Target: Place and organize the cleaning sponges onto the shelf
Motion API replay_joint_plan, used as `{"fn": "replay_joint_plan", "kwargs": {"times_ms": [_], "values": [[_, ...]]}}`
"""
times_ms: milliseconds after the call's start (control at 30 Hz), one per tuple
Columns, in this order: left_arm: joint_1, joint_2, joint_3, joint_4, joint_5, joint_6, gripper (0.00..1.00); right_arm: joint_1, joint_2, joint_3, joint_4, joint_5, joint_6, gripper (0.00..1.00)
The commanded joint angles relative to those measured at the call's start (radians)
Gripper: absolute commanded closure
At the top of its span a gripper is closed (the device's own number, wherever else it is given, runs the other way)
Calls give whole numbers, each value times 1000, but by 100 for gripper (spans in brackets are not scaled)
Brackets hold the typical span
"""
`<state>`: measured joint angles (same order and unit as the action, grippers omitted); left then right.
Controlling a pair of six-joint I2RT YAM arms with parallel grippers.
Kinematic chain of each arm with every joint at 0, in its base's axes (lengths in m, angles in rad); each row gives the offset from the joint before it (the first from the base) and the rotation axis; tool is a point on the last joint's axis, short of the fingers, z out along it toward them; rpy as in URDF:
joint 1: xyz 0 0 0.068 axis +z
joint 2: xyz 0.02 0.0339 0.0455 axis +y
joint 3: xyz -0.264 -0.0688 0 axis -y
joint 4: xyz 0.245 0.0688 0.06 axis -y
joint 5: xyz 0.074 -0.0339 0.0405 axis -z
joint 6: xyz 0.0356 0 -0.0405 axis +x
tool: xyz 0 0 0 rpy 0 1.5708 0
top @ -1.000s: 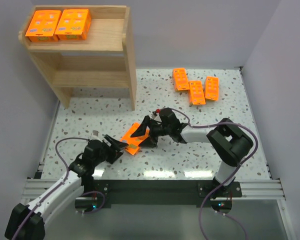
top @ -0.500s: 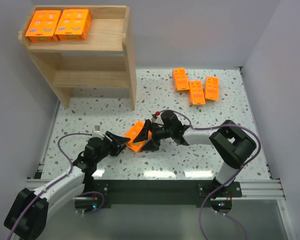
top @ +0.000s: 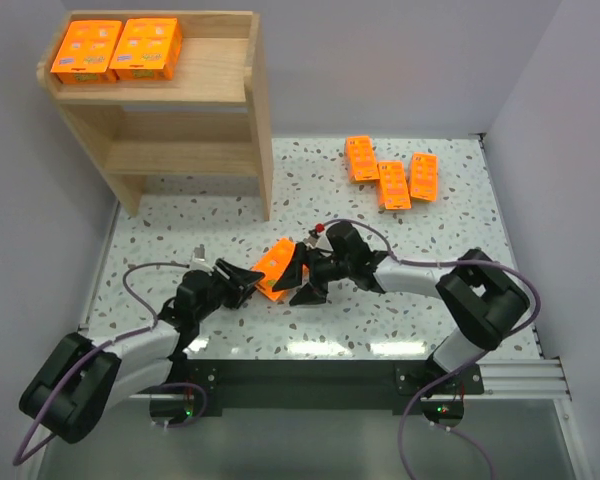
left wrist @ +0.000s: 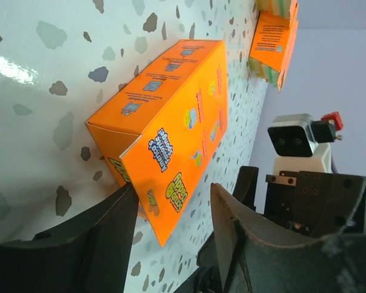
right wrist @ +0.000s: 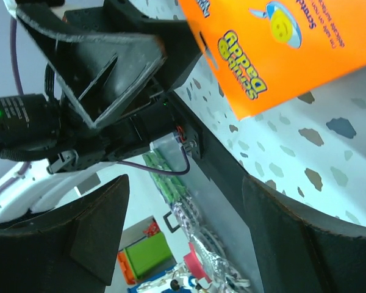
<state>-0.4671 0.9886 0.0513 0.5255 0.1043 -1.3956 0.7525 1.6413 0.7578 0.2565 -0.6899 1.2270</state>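
Left end effector: half-closed around near corner of orange sponge pack; grip uncertain.
Right end effector: wide open, empty, pack just beyond it.

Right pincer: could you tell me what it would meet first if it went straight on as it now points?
Probably the pack, just ahead of the open right pincer; the left pincer sits right behind it. Depth is unclear.
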Motion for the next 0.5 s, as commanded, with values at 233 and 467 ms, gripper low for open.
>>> {"fn": "replay_joint_plan", "kwargs": {"times_ms": [233,467], "values": [[-4,84,-154,96,18,-13,36,1,-132,-26,-240,72,-150,20],[-4,93,-156,139,34,4,39,-1,-132,-52,-212,76,-139,21]]}}
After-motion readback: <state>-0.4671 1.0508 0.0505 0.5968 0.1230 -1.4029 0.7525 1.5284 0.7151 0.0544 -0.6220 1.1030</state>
